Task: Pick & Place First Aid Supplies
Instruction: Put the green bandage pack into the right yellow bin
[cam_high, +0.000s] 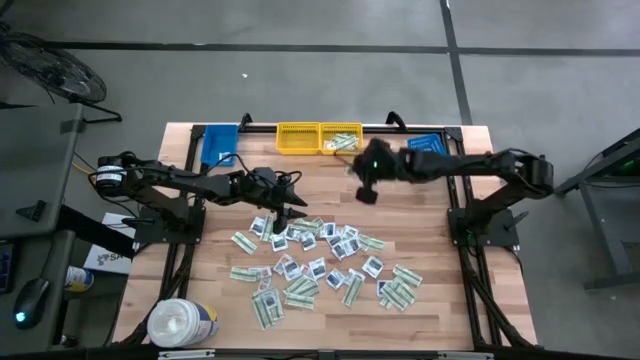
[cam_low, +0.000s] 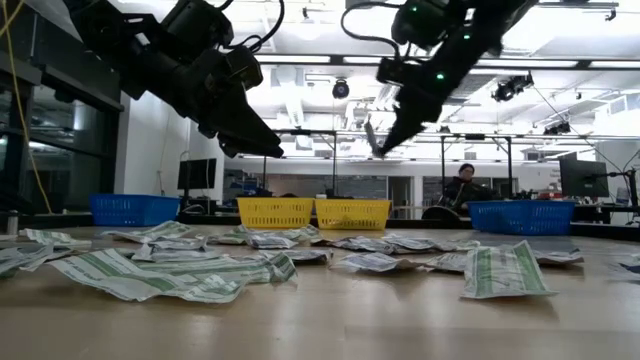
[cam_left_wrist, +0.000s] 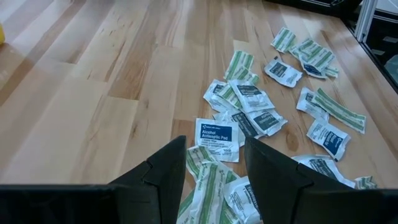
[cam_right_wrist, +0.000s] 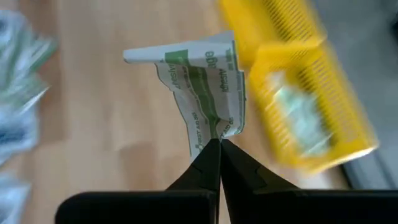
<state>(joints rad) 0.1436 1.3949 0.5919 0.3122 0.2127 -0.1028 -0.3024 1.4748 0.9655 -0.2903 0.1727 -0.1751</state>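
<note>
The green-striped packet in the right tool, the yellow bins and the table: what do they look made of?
Green-striped packet: apparently thin matte paper, since it creases and curls where the right tool pinches it. Yellow bins: likely moulded plastic, with slotted walls and even colour. Table: wood planks with visible grain and a light sheen, probably sealed.

A bare strip of table (cam_high: 330, 185) is left between the packets (cam_high: 320, 265) and the far-edge bins. That strip is partly taken by the right claw (cam_high: 352, 165), pinched on a green-white strip packet (cam_right_wrist: 205, 93) above the wood just before the yellow bins (cam_high: 318, 139). The middle is blocked by scattered packets, with the left claw (cam_high: 284, 216) hung over their far-left edge. The near-left corner is occupied by a white tub (cam_high: 183, 322); the near-right corner is left bare.
</note>
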